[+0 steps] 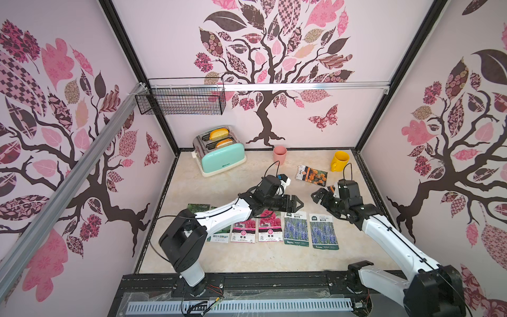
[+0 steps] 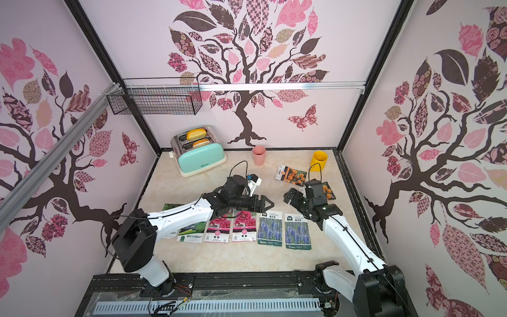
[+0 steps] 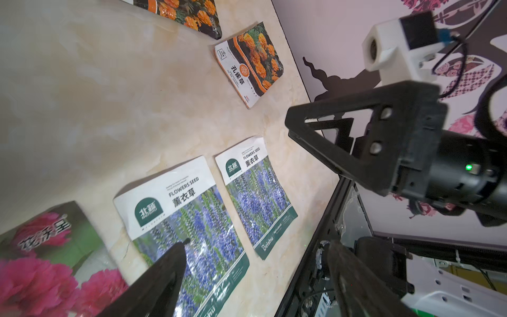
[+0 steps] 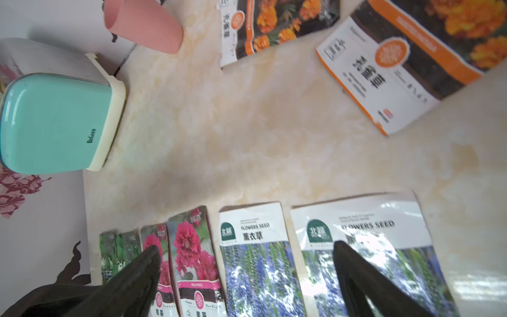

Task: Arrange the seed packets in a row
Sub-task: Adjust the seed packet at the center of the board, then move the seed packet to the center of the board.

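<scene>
Six seed packets (image 1: 295,229) laid in row beneath left gripper (image 1: 298,204), just behind right gripper (image 1: 323,193), both spread empty; marigold packet (image 4: 397,74) just ahead of the latter judged next to be pinched.

six seed packets (image 1: 270,230) flat in a row: gourd pair (image 2: 191,233), pink flower pair (image 1: 243,232), lavender pair (image 1: 295,229); marigold pair (image 1: 312,175) askew, apart behind.

In both top views we look steeply down from high at the front onto the whole table (image 1: 219,260). Our wrist views hang close above it, the left facing rightward, the right facing the toaster (image 4: 55,123); both share the two lavender packets (image 3: 258,197).
</scene>
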Robot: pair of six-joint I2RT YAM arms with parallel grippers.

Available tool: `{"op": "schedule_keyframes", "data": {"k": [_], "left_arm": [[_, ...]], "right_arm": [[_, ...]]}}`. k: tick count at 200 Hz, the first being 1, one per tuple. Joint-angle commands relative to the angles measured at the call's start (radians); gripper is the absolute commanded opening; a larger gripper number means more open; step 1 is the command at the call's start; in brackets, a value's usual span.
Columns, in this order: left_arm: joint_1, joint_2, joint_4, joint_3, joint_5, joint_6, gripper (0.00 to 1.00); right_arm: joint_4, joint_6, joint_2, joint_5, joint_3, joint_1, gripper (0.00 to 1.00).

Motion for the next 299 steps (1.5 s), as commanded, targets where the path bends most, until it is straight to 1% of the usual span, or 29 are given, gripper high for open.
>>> {"op": "schedule_keyframes", "data": {"k": [1,13,31,47,57,70,83,107,135,161,173,201,223,252,299], "left_arm": [[0.035,0.115,0.008,0.085,-0.007,-0.035,0.84],[0.066,0.184,0.028,0.133,0.021,-0.062,0.84],[0.111,0.283,0.036,0.217,0.041,-0.094,0.84],[0.134,0.368,0.021,0.313,0.041,-0.11,0.84],[0.143,0.418,0.002,0.379,0.046,-0.114,0.84],[0.153,0.472,-0.016,0.449,0.047,-0.121,0.84],[0.16,0.51,-0.016,0.491,0.042,-0.136,0.84],[0.17,0.542,0.001,0.51,0.049,-0.157,0.83],[0.18,0.531,0.026,0.464,0.046,-0.163,0.83],[0.197,0.498,0.059,0.388,0.04,-0.175,0.83],[0.206,0.474,0.068,0.349,0.034,-0.175,0.83],[0.229,0.427,0.083,0.264,0.023,-0.174,0.83],[0.245,0.401,0.104,0.207,0.02,-0.178,0.83],[0.251,0.409,0.095,0.206,0.024,-0.168,0.83],[0.253,0.485,0.014,0.291,0.039,-0.128,0.83]], "right_arm": [[0.091,-0.059,0.146,-0.092,0.108,-0.098,1.0],[0.128,-0.098,0.253,-0.119,0.192,-0.124,1.0],[0.11,-0.194,0.457,-0.154,0.375,-0.129,1.0],[0.061,-0.253,0.626,-0.151,0.529,-0.131,1.0],[0.064,-0.266,0.715,-0.178,0.598,-0.133,1.0],[0.081,-0.283,0.803,-0.18,0.66,-0.129,1.0],[0.095,-0.299,0.874,-0.166,0.703,-0.128,1.0],[0.065,-0.336,0.961,-0.127,0.767,-0.128,1.0],[0.05,-0.342,0.974,-0.086,0.743,-0.121,1.0],[0.015,-0.344,0.963,-0.087,0.699,-0.093,1.0],[0.01,-0.331,0.95,-0.117,0.667,-0.081,0.99],[0.092,-0.258,0.876,-0.177,0.528,-0.05,1.0],[0.13,-0.212,0.84,-0.223,0.467,-0.027,1.0],[0.152,-0.193,0.81,-0.267,0.438,-0.016,1.0],[0.154,-0.208,0.832,-0.33,0.435,-0.009,1.0]]}}
